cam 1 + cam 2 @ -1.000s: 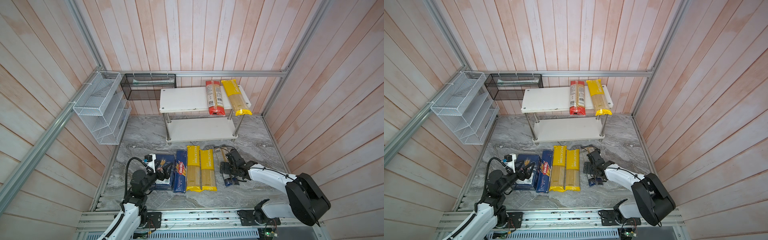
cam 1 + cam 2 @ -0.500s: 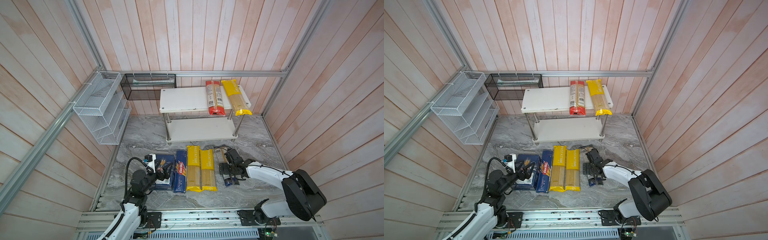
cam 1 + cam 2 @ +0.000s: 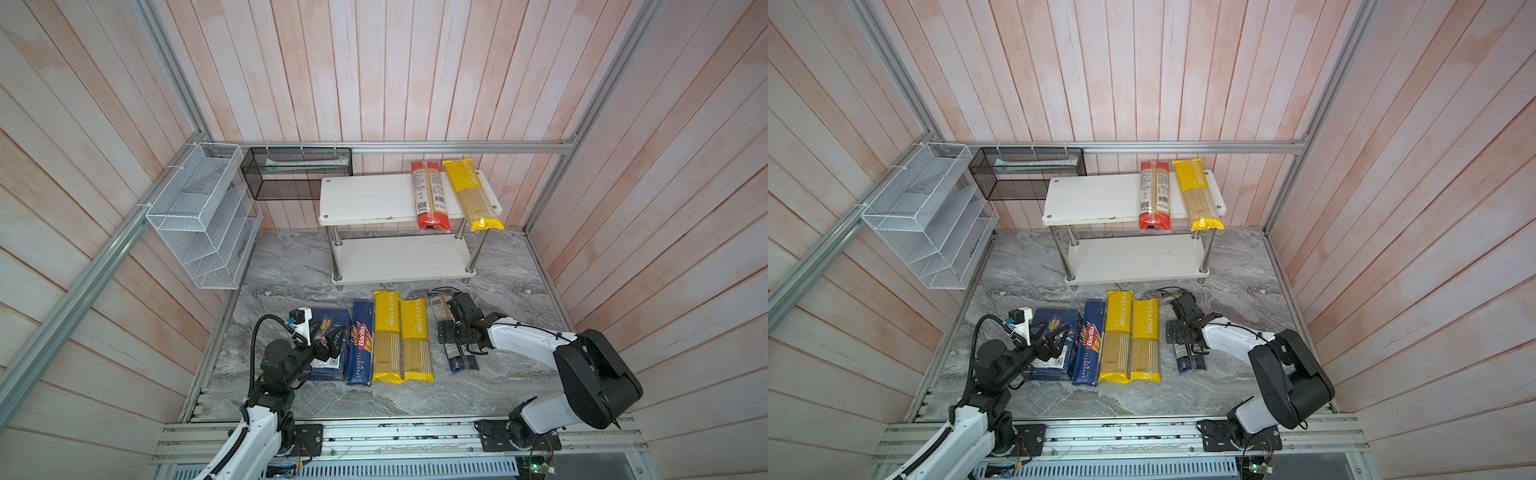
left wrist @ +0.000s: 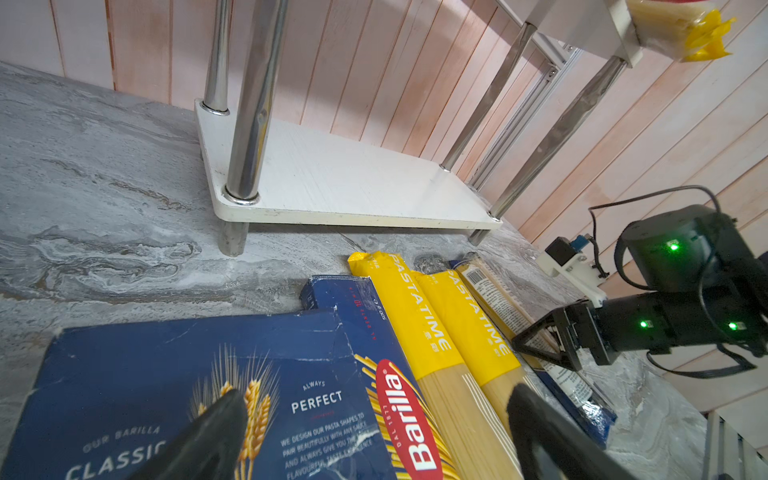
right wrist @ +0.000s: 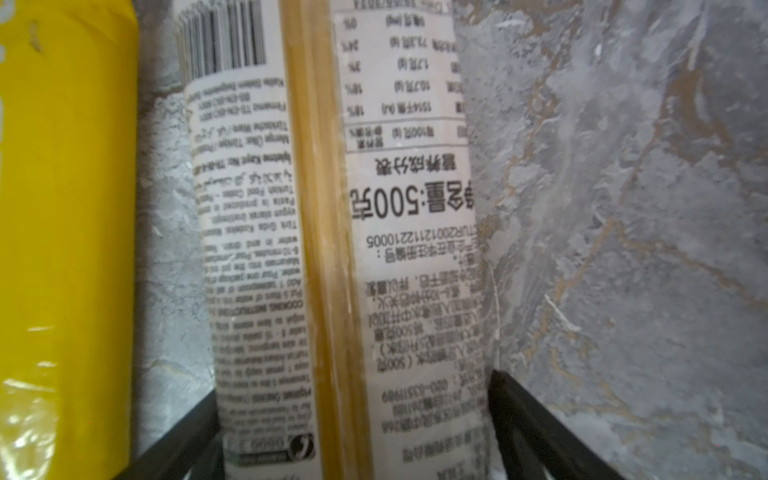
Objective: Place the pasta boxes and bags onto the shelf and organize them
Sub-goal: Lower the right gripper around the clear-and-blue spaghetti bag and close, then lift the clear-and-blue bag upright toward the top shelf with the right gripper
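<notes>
The shelf [image 3: 374,199] stands at the back with a red bag [image 3: 430,195] and a yellow bag [image 3: 471,195] on its top board. On the marble in front lie a wide blue Barilla box [image 3: 338,318], a narrow spaghetti box [image 3: 360,349] and two yellow bags [image 3: 387,336] [image 3: 415,338]. A dark blue bag [image 3: 459,361] with a white label lies to their right. My right gripper [image 5: 355,390] is down over that bag [image 5: 340,249], open, a finger against each side. My left gripper [image 4: 374,436] hovers open over the wide box [image 4: 166,374], holding nothing.
A white wire rack [image 3: 199,216] hangs on the left wall and a black mesh basket [image 3: 297,174] hangs beside the shelf. The shelf's lower board [image 4: 353,183] is bare. Wooden walls close in on three sides, and an aluminium rail [image 3: 395,432] runs along the front.
My right arm has drawn in a little and settled over the dark blue bag, and its jaws have narrowed slightly toward the bag's sides. The left arm has not moved.
</notes>
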`<state>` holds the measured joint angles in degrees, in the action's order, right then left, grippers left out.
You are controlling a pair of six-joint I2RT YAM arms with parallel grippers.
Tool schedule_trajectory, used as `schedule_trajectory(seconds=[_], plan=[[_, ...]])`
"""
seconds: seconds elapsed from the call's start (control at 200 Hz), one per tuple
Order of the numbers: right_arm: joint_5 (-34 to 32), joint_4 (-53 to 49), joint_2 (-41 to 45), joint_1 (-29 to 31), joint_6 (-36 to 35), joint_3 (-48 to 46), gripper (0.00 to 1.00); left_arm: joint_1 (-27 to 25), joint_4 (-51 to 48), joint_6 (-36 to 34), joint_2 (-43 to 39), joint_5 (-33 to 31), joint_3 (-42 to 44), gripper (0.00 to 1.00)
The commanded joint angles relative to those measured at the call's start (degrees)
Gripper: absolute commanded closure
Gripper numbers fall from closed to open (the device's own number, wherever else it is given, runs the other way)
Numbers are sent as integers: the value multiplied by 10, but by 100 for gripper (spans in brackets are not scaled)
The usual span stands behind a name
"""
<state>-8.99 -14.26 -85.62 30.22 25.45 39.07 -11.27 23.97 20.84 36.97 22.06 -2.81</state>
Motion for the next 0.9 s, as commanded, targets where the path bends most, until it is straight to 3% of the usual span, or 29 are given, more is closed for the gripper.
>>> schedule_trajectory(seconds=[0.0, 0.425, 0.55, 0.895], plan=[[38, -18, -31, -7, 15, -19, 14, -1, 5, 1, -4, -1, -1, 0], [59, -6, -10, -7, 18, -26, 44, -1, 6, 1, -3, -1, -1, 0], [58, -4, 0, -7, 23, -26, 59, -1, 6, 1, -4, -1, -2, 0], [65, -5, 59, -6, 23, -29, 67, -1, 6, 2, -4, -1, -1, 0]])
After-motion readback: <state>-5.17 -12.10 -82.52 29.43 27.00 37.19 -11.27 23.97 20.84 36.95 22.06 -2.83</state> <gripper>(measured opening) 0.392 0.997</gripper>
